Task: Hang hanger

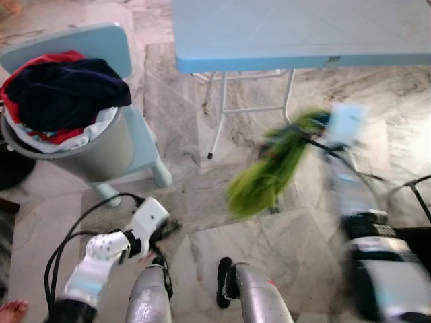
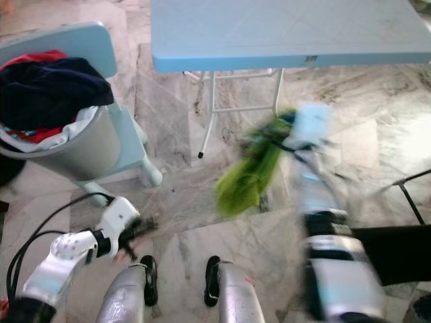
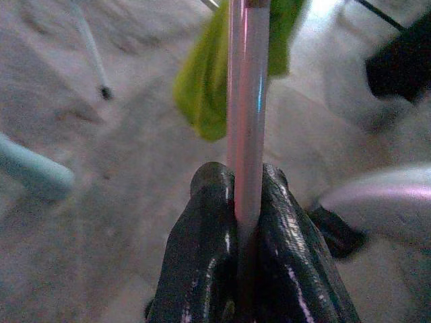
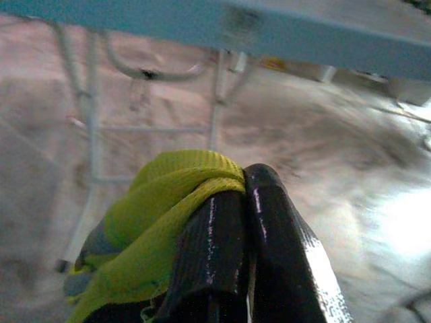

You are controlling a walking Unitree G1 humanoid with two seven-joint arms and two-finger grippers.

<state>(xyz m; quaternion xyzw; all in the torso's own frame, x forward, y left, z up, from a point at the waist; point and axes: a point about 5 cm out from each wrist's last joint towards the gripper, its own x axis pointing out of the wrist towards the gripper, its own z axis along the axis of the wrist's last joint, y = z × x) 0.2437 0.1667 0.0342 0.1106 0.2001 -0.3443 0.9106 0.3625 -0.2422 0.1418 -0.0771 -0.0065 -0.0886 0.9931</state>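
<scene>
Green cloth hangs in mid-air over the marble floor, just in front of the near edge of the pale blue desk and beside its white legs. The right hand grips it — the two black fingers are pressed together with a fold of the cloth wrapped over one of them. The right arm reaches forward and up from the right, blurred. The left arm is bent low near the robot's legs, and the left hand is clamped on a thin pinkish-white rod, which looks like part of the hanger — its full shape cannot be made out. To the left, a grey basket heaped with clothes sits on a light blue chair.
</scene>
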